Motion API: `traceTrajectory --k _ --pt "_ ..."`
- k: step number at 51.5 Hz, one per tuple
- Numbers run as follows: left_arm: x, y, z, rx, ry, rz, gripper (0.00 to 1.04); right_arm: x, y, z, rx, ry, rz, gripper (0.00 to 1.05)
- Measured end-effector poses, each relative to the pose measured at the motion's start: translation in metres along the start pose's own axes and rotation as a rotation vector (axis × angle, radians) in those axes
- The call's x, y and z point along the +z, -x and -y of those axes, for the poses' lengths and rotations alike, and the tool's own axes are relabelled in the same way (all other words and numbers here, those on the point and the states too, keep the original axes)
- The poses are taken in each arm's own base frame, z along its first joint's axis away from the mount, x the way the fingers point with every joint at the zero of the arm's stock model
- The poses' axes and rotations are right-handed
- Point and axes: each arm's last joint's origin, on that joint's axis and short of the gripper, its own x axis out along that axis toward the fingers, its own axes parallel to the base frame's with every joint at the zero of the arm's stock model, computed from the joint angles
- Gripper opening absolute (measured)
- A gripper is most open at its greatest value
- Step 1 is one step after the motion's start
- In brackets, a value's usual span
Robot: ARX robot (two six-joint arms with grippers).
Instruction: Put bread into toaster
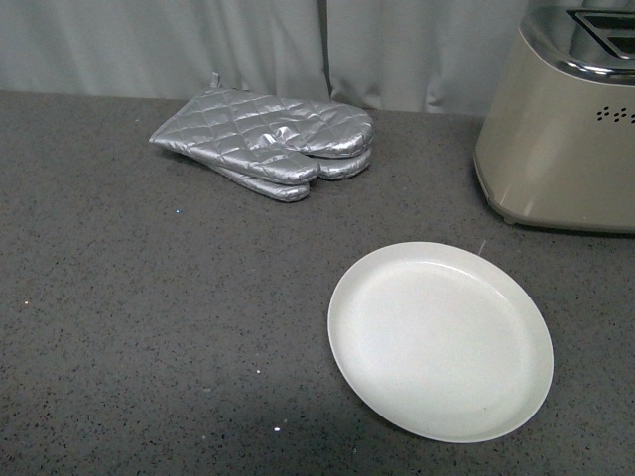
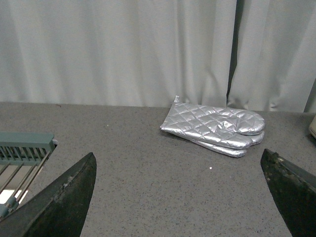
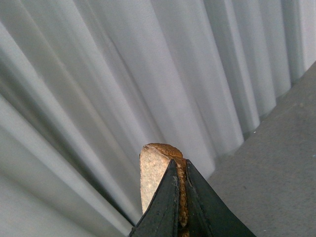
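The bread [image 3: 153, 170] is held edge-on in the right end effector [image 3: 179, 163], whose dark fingers are pinched narrow on its brown crust, with the pale speckled crumb shown to one side. In the right wrist view only the grey curtain [image 3: 98, 98] and a strip of counter [image 3: 276, 163] are seen behind the slice, so it is judged to be lifted well clear of the surface. How near it is to the toaster cannot be told, since neither arm appears in the front view. The toaster [image 1: 556, 139] stands at the far right of the counter [image 1: 149, 297], its chrome top and slots only partly in frame. A round white plate [image 1: 342, 317] lies just in front of it, and no bread is seen on it. A pair of silver quilted oven mitts [image 1: 268, 134] is stacked further back to the left. The left end effector [image 2: 177, 155] is spread wide and holds nothing, with a slatted rack [image 2: 24, 143] beside it. The pick-up is therefore taken as done; what is left is carrying the slice over a slot, lowering it in and letting go.
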Motion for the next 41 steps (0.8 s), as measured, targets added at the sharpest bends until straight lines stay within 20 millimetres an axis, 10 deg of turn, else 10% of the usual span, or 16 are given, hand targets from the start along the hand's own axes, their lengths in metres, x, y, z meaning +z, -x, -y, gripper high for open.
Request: traceTrajectory --k 41 --pt "0.000 0.000 0.000 0.000 0.000 0.000 0.98 -0.061 -0.026 -0.029 -0.183 0.377 0.207 0.01"
